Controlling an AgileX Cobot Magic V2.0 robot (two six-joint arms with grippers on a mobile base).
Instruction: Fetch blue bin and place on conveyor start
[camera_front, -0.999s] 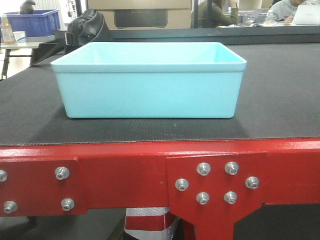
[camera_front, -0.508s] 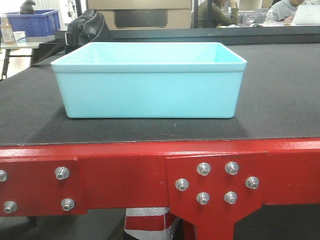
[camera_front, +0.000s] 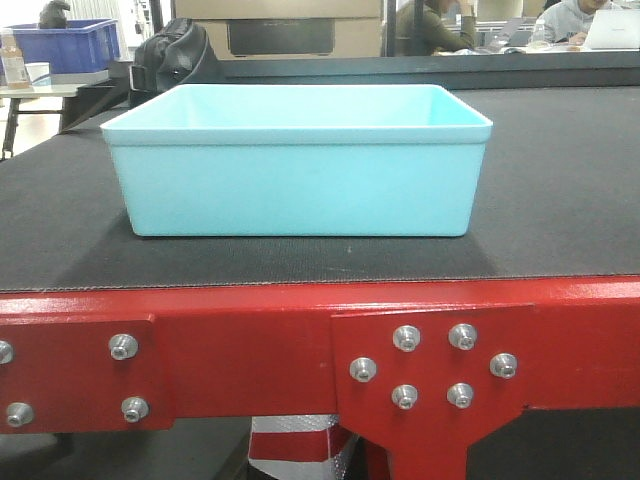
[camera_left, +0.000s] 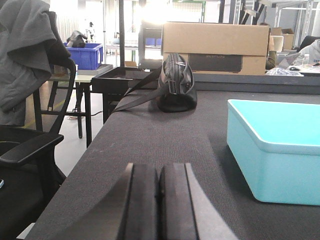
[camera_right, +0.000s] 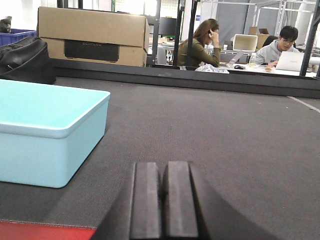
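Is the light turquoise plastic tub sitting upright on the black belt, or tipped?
Upright. The light turquoise plastic tub rests flat on the black textured belt, rim level, opening upward. Neither gripper touches it.

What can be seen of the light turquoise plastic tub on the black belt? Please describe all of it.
The light turquoise rectangular plastic tub has smooth, slightly tapered walls, a thin rolled rim and no markings. It looks empty as far as its inside shows. It stands upright and level on the black textured belt, near the red metal frame at the front edge. Only the belt touches it. The left claw and right claw, both shut, rest apart from it on either side.
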